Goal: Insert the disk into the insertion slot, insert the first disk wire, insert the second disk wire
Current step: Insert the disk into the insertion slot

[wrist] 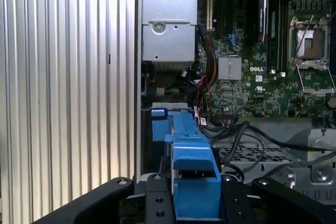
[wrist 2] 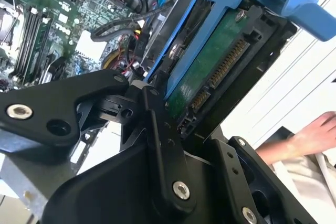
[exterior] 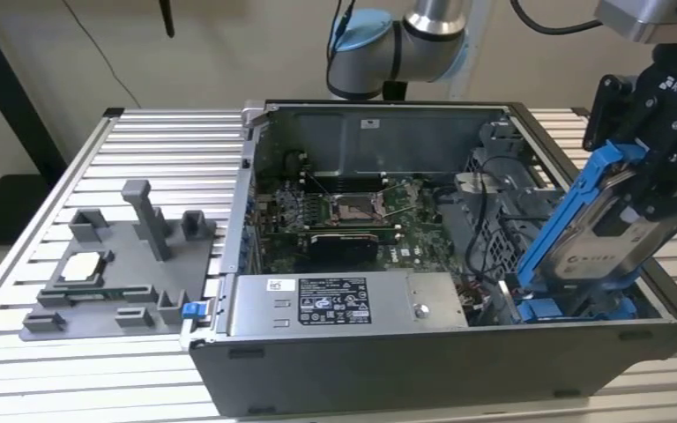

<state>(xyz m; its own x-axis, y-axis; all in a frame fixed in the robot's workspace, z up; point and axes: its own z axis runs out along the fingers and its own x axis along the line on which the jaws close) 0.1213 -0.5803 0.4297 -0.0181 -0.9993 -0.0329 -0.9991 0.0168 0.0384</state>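
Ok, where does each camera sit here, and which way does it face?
Exterior view: off the arm, raised beside the table, looking down into the open case; arm at top, gripper at the exterior view's right, shut on the tilted disk.
First wrist view: on the wrist, looking along the disk into the case, motherboard beyond; gripper in the foreground.
Second wrist view: on the wrist, close on the disk's circuit side; gripper in front, a person's hand behind.
Shared: all three show disk and gripper.

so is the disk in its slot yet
Out: the disk stands tilted, lower end near the insertion slot, clamped in the pincer.
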